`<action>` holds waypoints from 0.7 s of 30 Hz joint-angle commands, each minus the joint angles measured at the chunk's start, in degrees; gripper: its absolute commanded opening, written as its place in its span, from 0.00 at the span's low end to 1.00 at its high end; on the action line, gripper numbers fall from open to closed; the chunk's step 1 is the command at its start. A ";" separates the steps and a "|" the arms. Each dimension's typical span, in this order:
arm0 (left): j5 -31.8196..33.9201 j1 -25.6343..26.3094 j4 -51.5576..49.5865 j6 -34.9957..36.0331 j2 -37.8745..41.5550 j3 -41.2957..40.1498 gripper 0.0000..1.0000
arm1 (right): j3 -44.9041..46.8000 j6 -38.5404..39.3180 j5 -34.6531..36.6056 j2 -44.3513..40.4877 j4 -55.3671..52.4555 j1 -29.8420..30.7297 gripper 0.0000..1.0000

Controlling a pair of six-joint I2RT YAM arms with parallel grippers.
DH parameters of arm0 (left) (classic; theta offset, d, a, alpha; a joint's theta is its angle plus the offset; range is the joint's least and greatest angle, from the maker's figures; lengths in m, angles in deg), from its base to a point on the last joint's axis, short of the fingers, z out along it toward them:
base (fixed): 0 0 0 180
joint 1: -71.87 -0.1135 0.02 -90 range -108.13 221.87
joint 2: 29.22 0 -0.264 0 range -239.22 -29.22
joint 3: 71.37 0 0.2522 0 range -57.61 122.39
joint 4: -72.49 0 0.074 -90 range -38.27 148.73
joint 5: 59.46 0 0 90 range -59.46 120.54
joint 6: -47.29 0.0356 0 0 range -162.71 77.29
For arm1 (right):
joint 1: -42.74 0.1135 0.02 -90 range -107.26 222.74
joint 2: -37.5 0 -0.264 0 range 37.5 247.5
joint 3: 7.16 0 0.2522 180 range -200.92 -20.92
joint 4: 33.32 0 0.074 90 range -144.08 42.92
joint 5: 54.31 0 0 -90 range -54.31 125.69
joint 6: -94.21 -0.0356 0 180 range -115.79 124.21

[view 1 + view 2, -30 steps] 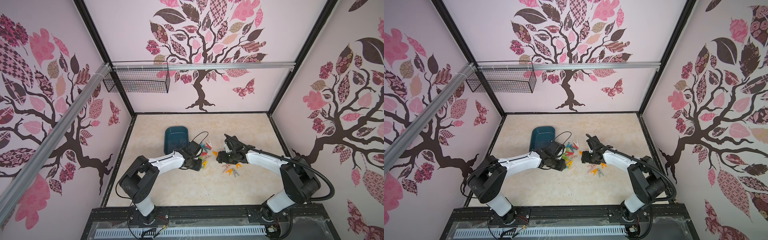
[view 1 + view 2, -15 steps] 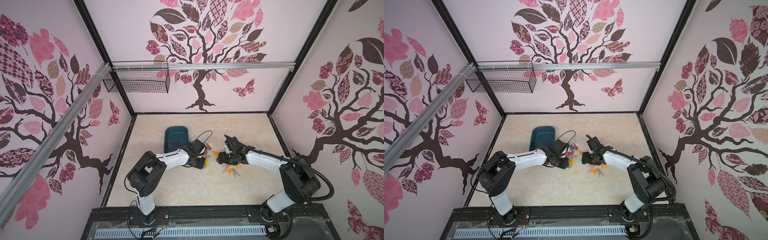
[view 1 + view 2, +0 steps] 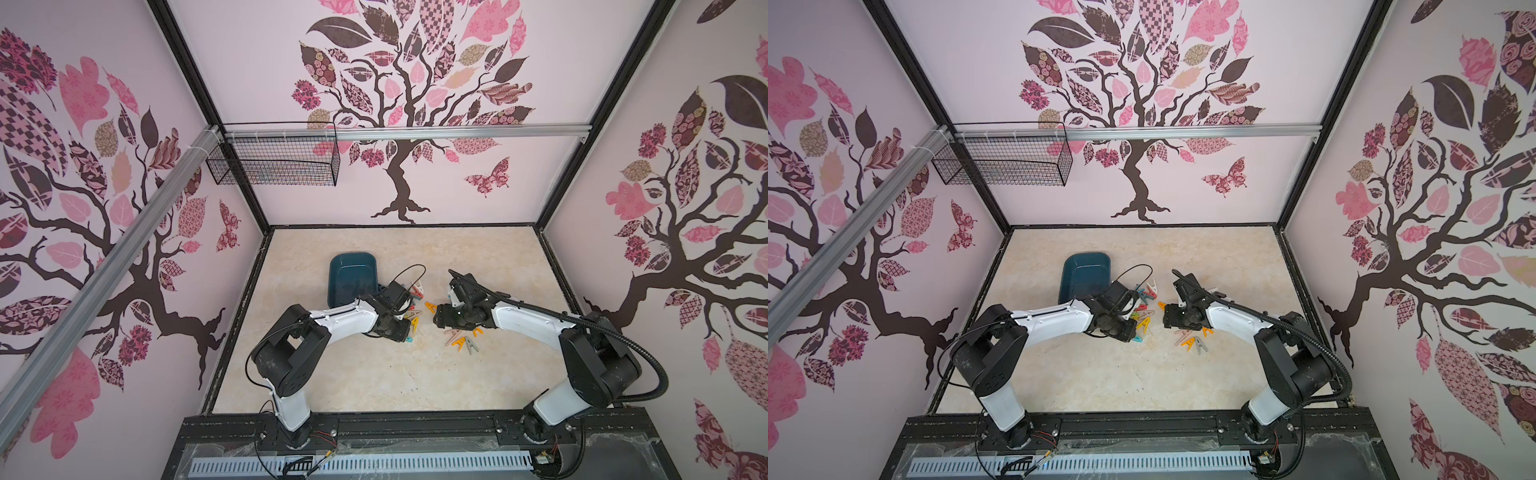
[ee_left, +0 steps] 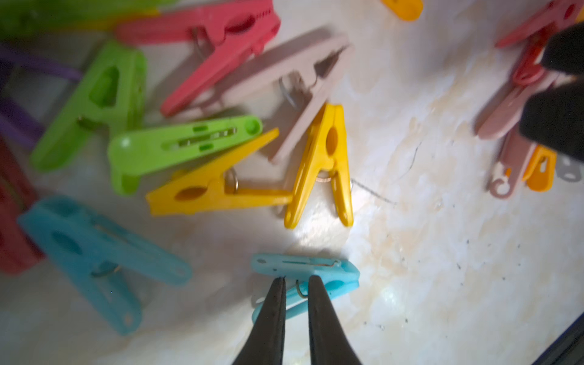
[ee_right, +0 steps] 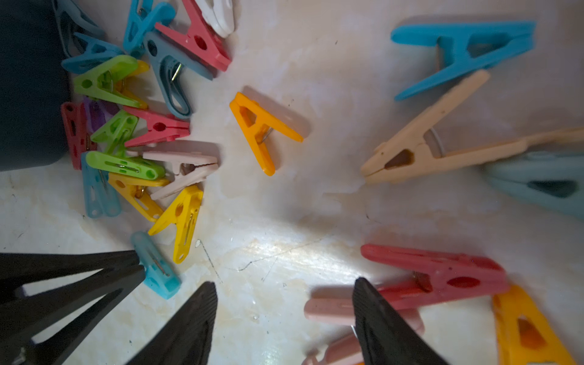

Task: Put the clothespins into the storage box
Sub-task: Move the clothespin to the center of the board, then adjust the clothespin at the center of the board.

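Blue clothespin (image 4: pixel 316 275) between left fingers (image 4: pixel 271 316), seemingly pinched; right fingers (image 5: pixel 189 322) spread.

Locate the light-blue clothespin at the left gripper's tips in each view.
Top view: light-blue clothespin, below centre.
Top view: light-blue clothespin, below centre.
Left wrist: clothespin at left gripper.
Right wrist: clothespin touching left gripper.
Landmark: yellow clothespin beside it.
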 commanded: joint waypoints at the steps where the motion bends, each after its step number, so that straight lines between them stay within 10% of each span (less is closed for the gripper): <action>1: -2.06 0.24 -2.87 -0.11 3.73 -3.18 0.20 | -0.31 -0.38 -0.15 -0.70 -0.25 0.20 0.71; 21: -0.96 1.41 1.53 1.45 -2.22 3.25 0.48 | 0.67 -0.73 -0.28 -1.35 0.09 0.33 0.71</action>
